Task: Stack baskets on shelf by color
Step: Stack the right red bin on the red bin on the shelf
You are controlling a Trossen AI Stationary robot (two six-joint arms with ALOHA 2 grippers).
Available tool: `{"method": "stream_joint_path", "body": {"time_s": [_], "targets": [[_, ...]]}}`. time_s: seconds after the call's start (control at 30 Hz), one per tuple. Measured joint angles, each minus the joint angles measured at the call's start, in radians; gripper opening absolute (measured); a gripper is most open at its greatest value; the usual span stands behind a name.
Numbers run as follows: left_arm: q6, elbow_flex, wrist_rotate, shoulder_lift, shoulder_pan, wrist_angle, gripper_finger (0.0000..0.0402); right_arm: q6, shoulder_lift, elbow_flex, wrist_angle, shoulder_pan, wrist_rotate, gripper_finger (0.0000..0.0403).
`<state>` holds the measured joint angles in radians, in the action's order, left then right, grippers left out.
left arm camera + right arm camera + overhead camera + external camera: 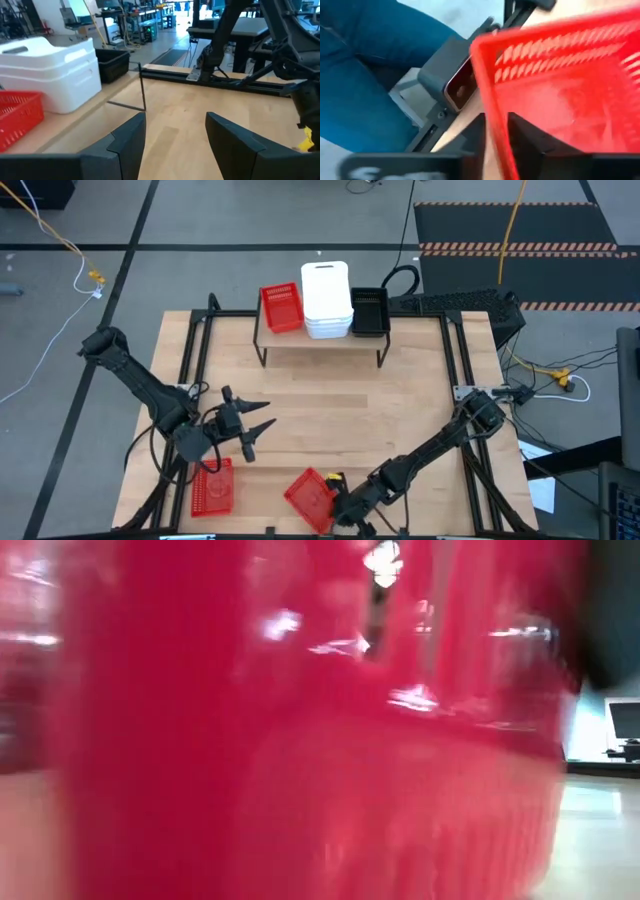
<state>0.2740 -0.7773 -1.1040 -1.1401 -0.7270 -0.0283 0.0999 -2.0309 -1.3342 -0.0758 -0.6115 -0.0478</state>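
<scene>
In the high view the shelf (320, 345) stands at the table's far middle. On it, left to right, are a red basket (281, 308), a stack of white baskets (327, 300) and black basket(s) (369, 311). Another red basket (212, 486) lies flat on the table near the left front. My left gripper (250, 425) hovers open just beyond it, facing the table's right side. My right gripper (340, 502) is at the near edge, shut on a third red basket (310, 498), which fills the low view (300, 740). My right gripper (495, 145) holds the red basket by one mesh side wall at its rim (490, 115), one finger (530, 140) inside the basket and the other outside. It comes from the table's right, slanting down. The basket is tilted at the table's near edge; whether it is lifted clear, I cannot tell.
Bare tabletop (340, 410) lies between the shelf and both grippers. Black rails (455, 360) run along the table's sides. A person's leg in blue trousers (370, 75) shows beyond the near edge in the right wrist view. A small yellow object (335, 477) is attached to the right gripper.
</scene>
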Motion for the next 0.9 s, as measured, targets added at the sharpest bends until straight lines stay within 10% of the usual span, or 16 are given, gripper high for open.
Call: {"method": "stream_joint_path", "body": {"time_s": [0.27, 0.9], "targets": [[-0.135, 0.0, -0.123, 0.068, 0.003, 0.003, 0.0207, -0.097, 0.128, 0.0, -0.126, 0.099, -0.067, 0.0006], [-0.293, 0.0, -0.45, 0.181, 0.0, 0.08, 0.0207, -0.73, 0.443, -0.005, -0.159, 0.525, 0.156, 0.0001]]}}
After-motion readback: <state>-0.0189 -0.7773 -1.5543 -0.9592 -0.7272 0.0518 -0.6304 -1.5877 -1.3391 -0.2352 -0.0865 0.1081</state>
